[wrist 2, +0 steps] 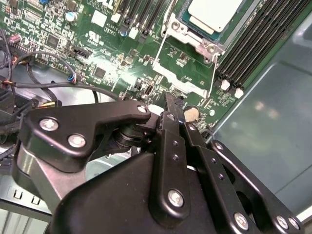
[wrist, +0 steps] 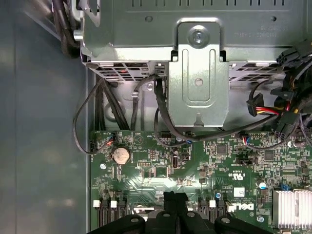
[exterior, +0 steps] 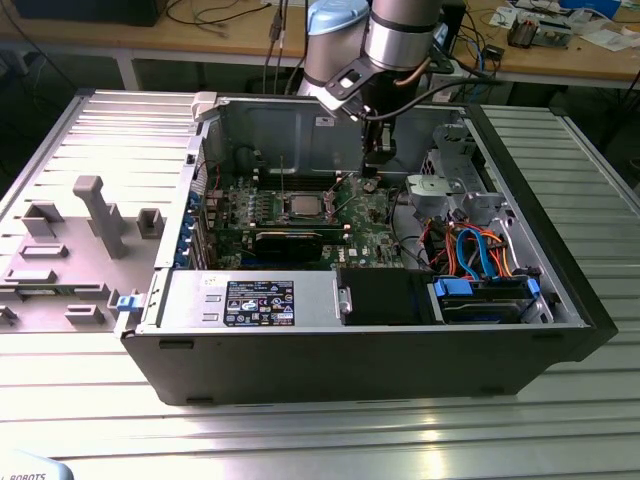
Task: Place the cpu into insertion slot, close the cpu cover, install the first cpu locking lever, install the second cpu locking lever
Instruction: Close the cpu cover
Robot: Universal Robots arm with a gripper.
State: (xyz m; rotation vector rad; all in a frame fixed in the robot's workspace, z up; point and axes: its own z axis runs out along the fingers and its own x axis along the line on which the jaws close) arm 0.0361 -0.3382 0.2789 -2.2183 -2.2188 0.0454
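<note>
Pincer (wrist 2: pixel 171 105) pressed together, nothing in it. The tip sits low over the green motherboard (wrist 2: pixel 73 29), just beside a coin cell (wrist 2: pixel 191 113). First wrist view agrees: one closed black tip (wrist: pixel 175 199) above the board.

Just past the tip is the cpu cover (wrist 2: pixel 184 84), a silver frame swung open toward the pincer, with green board showing through its window. Its free edge is near the tip; cannot tell if they touch.

Beyond it is the insertion slot (wrist 2: pixel 191 33), already holding the cpu (wrist 2: pixel 214 13). The chip has a dull silver-beige top, lies flat and square to the rim, and looks seated.

Judgement: placing is done and closing the cover is the step in hand. That calls for the closed tip to get behind the frame's free edge and tip it over onto the chip without scraping the lid. Lever positions are too hard to make out.

Farther out, the exterior view shows the cpu (exterior: pixel 300 207) as a pale square mid-board. The pincer (exterior: pixel 377 165) is near it, toward the exterior view's right. Both are inside an open computer case (exterior: pixel 350 350) on a ribbed metal counter (exterior: pixel 300 430).
</note>
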